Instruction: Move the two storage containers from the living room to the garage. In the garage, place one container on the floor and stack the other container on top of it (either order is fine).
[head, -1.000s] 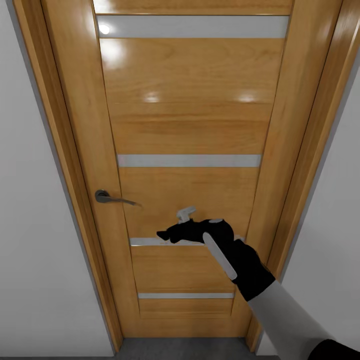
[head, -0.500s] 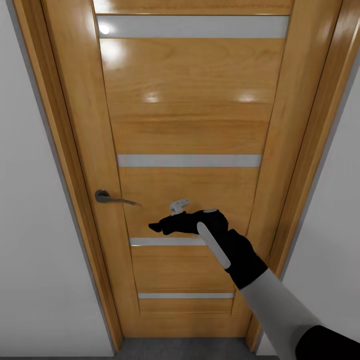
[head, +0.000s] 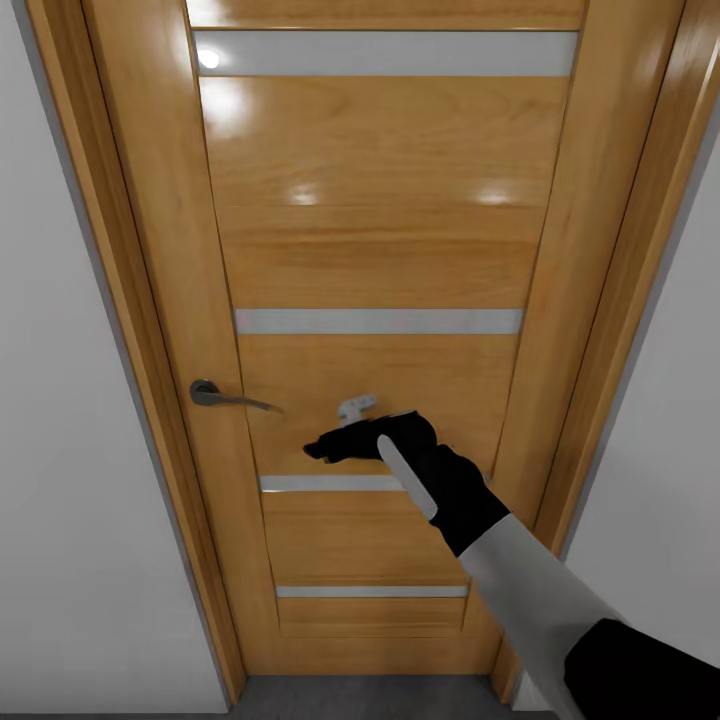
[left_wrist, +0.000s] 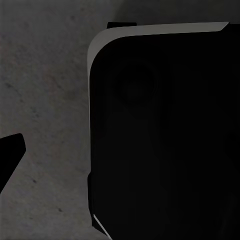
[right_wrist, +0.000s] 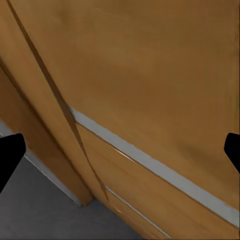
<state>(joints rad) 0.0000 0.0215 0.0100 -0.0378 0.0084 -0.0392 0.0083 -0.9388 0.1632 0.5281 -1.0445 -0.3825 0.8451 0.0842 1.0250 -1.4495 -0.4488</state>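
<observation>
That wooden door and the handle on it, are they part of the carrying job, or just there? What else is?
Part of the job now:
- right gripper, raised near the door
- wooden door, shut, blocking the way
- door handle, beside the gripper

Just there:
- white walls
- grey floor

Raised and drawn leftward across the door (head: 380, 250) over the last second: right gripper (head: 318, 452), from just above the third pale stripe (head: 330, 483) up to clear of it, nearer the handle (head: 228, 397) though still apart from it. Pulled slightly back to the right in the last half second. More of the black upper sleeve (head: 640, 675) now in the lower right corner of the head view.
</observation>
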